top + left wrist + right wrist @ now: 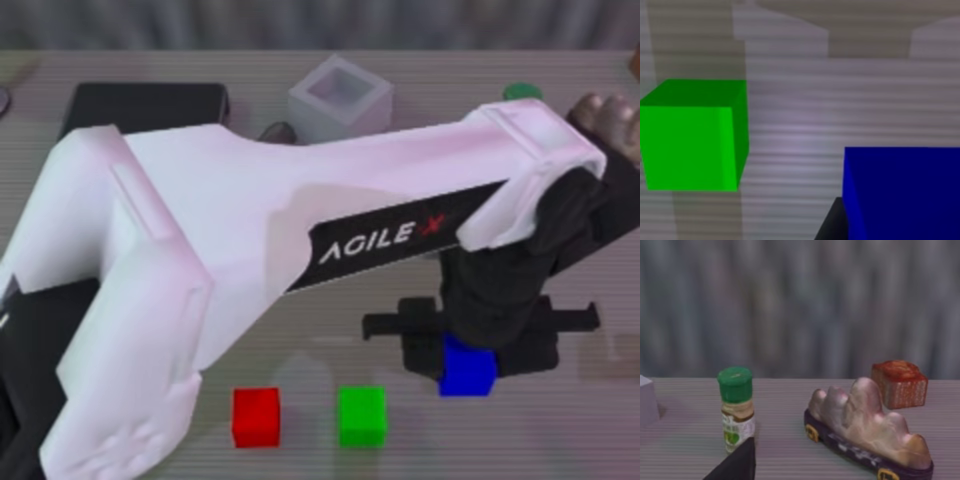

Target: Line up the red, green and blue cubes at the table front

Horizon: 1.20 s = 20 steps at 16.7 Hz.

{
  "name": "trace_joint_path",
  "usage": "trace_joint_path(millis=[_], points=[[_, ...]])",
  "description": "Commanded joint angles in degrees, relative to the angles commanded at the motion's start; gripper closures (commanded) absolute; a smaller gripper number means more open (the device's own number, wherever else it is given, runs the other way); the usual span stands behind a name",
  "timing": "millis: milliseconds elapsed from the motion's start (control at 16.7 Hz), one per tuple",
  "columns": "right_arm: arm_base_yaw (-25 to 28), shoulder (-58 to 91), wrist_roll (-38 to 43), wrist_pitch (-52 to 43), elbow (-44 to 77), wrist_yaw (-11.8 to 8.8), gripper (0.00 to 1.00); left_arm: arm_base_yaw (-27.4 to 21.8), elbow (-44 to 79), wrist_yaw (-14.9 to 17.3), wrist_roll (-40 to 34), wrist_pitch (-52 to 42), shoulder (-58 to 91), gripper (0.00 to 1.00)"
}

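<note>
The red cube point(256, 416) and the green cube point(362, 415) sit side by side near the front edge of the striped table point(300, 350). My left arm reaches across the table. Its gripper point(466, 352) is shut on the blue cube point(467, 372), to the right of the green cube and slightly farther back. I cannot tell whether the blue cube touches the table. The left wrist view shows the green cube point(692, 135) apart from the blue cube point(902, 192), with one dark fingertip point(832, 227) against the blue face. My right gripper is out of the top view; one fingertip point(737, 465) shows, holding nothing.
At the back stand a pale lilac hollow box point(340, 95), a black block point(145, 105), a green-capped bottle point(736, 407) and a rock-like lump on a dark base point(865, 425). An orange-red box point(900, 383) stands behind the lump.
</note>
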Motion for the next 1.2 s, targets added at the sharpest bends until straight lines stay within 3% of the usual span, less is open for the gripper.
trace_joint_path(millis=[360, 720, 1020, 1200], points=[[0.0, 0.0, 0.0, 0.0, 0.0, 0.0, 0.0, 0.22, -0.89, 0.03, 0.24, 1.01, 0.42, 1.0], [0.0, 0.0, 0.0, 0.0, 0.0, 0.0, 0.0, 0.31, -8.87, 0.07, 0.3, 12.24, 3.11, 1.0], [0.0, 0.0, 0.0, 0.0, 0.0, 0.0, 0.0, 0.27, -10.05, 0.04, 0.31, 13.63, 3.57, 1.0], [0.0, 0.0, 0.0, 0.0, 0.0, 0.0, 0.0, 0.27, -10.05, 0.04, 0.31, 13.63, 3.57, 0.77]])
